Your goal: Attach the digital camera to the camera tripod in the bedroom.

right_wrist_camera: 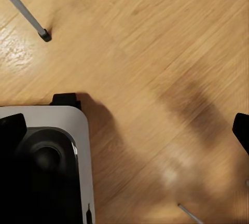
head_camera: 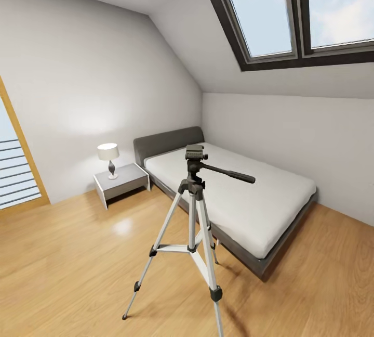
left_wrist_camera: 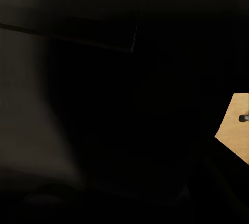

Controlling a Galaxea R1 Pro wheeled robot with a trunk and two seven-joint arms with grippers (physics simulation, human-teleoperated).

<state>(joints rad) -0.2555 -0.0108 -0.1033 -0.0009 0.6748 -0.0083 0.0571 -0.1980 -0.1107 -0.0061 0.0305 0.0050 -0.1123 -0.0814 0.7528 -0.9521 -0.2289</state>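
Head view: the camera tripod (head_camera: 193,222) stands upright on the wood floor (head_camera: 78,254) of the bedroom, just near of the grey bed (head_camera: 234,196). Its handle points right. Whether either gripper is open, I cannot tell.

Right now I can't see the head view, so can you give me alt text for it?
A camera tripod stands on the light wood floor in the foreground, its black head bare and its long handle pointing right. Behind it a grey low bed sits under a sloped ceiling with a dark-framed skylight; a lit lamp tops a nightstand.
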